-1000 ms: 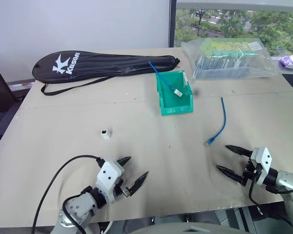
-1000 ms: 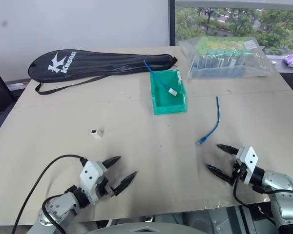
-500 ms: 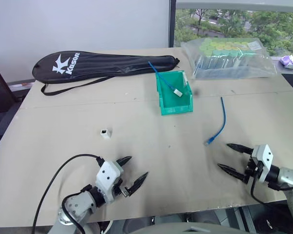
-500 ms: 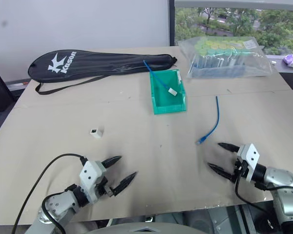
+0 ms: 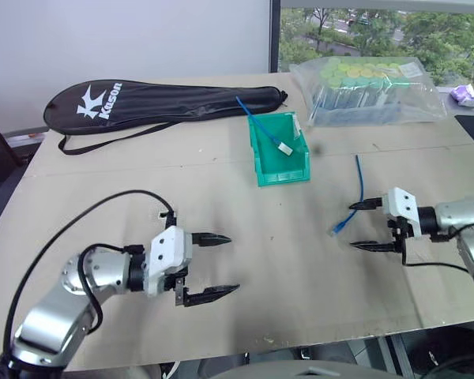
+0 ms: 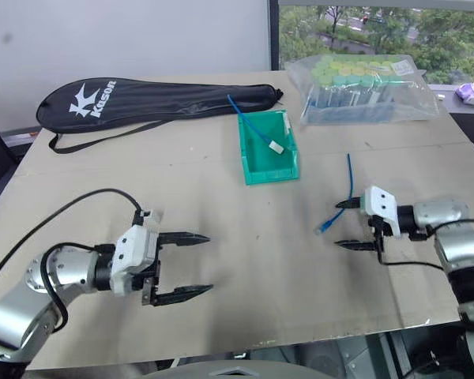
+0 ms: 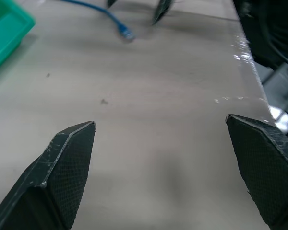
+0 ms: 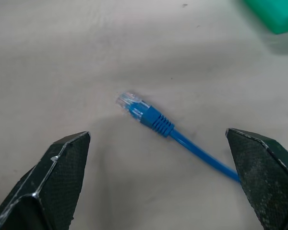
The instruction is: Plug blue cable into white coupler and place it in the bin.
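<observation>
Lying between the right gripper's (image 5: 366, 225) spread fingers — the blue cable's (image 8: 149, 117) clear plug; left gripper (image 5: 220, 265) also agape.

On the counter (image 5: 245, 237), the racket case (image 5: 166, 103) lies along the far edge on the left, and the bag of capped tubes (image 5: 371, 91) lies at the far right. The bin (image 5: 280, 150) sits between them, a little nearer. In it lies a second cable with a block end (image 5: 267, 133), its far end sticking out over the back wall. The blue cable (image 5: 357, 193) lies right of the bin and nearer, running front to back, its near plug just beside the right gripper (image 5: 365, 225). The left gripper (image 5: 217, 265) hangs over the near left part, well apart from the cable. The white coupler (image 6: 148, 213) sits just behind the left gripper's body.
</observation>
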Robot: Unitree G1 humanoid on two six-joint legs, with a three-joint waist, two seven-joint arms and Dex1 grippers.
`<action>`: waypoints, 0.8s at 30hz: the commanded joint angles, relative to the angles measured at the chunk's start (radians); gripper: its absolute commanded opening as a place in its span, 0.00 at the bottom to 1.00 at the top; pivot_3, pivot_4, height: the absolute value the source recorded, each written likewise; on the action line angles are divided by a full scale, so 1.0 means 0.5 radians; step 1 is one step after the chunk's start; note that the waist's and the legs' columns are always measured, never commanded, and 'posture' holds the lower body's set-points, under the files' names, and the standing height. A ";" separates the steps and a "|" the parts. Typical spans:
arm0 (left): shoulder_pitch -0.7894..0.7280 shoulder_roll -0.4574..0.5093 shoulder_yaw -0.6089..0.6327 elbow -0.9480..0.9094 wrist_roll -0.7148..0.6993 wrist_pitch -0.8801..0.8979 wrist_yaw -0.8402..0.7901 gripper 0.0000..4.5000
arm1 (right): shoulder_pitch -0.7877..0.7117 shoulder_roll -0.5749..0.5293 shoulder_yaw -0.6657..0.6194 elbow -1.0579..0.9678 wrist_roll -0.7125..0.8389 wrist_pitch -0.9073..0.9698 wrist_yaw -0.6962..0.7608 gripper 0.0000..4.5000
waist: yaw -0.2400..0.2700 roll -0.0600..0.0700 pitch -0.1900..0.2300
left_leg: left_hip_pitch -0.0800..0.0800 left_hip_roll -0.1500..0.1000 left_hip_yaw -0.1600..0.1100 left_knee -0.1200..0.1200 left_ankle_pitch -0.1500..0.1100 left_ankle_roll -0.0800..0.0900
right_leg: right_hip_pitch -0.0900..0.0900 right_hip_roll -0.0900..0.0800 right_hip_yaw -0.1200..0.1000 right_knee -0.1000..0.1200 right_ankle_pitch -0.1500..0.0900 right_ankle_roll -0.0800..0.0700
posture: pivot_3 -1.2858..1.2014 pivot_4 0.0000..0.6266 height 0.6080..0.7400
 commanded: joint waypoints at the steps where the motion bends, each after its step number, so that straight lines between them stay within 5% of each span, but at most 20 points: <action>1: -0.077 0.007 0.018 0.046 -0.048 -0.011 -0.085 0.99 | -0.173 0.055 0.087 0.143 -0.070 -0.093 0.138 1.00 | 0.000 -0.001 0.001 | 0.000 0.000 0.000 0.000 0.000 0.000 | 0.000 0.000 0.000 0.000 0.000 0.000 | 0.52 0.24 1.00; 3: -0.121 0.003 0.011 0.091 -0.016 -0.034 -0.113 0.99 | -0.273 0.081 0.153 0.243 -0.120 -0.149 0.235 1.00 | 0.000 0.000 0.003 | -0.001 0.000 -0.001 0.000 0.000 0.000 | -0.001 0.001 0.000 0.000 0.000 0.000 | 0.52 0.24 1.00; 5: -0.136 -0.007 0.013 0.109 -0.003 -0.045 -0.122 1.00 | -0.351 0.099 0.203 0.338 -0.162 -0.184 0.309 0.88 | 0.001 0.000 0.005 | -0.001 0.001 -0.001 0.000 0.000 0.000 | -0.001 0.002 -0.001 0.000 0.000 0.000 | 0.52 0.24 1.00; 11: -0.097 -0.041 0.030 0.063 -0.011 -0.030 -0.095 1.00 | -0.486 0.138 0.381 0.498 -0.201 -0.298 0.350 0.42 | -0.001 0.000 0.007 | -0.002 0.001 -0.001 0.000 0.000 0.000 | -0.002 0.001 0.000 0.000 0.001 0.001 | 0.52 0.24 1.00; 15: -0.011 -0.041 0.058 0.024 0.002 -0.036 -0.086 1.00 | -0.525 0.150 0.421 0.556 -0.188 -0.355 0.350 0.02 | -0.016 0.000 0.007 | -0.001 0.002 0.000 0.000 0.000 0.000 | -0.001 0.001 0.000 0.002 0.001 0.000 | 0.52 0.24 1.00; 24: 0.012 -0.120 0.109 0.079 -0.013 -0.047 0.005 1.00 | -0.532 0.395 0.311 0.336 -0.020 -0.008 0.152 0.02 | -0.056 0.000 0.008 | 0.000 0.002 0.000 0.001 0.000 -0.001 | -0.002 -0.003 0.000 0.007 0.001 0.000 | 0.52 0.24 1.00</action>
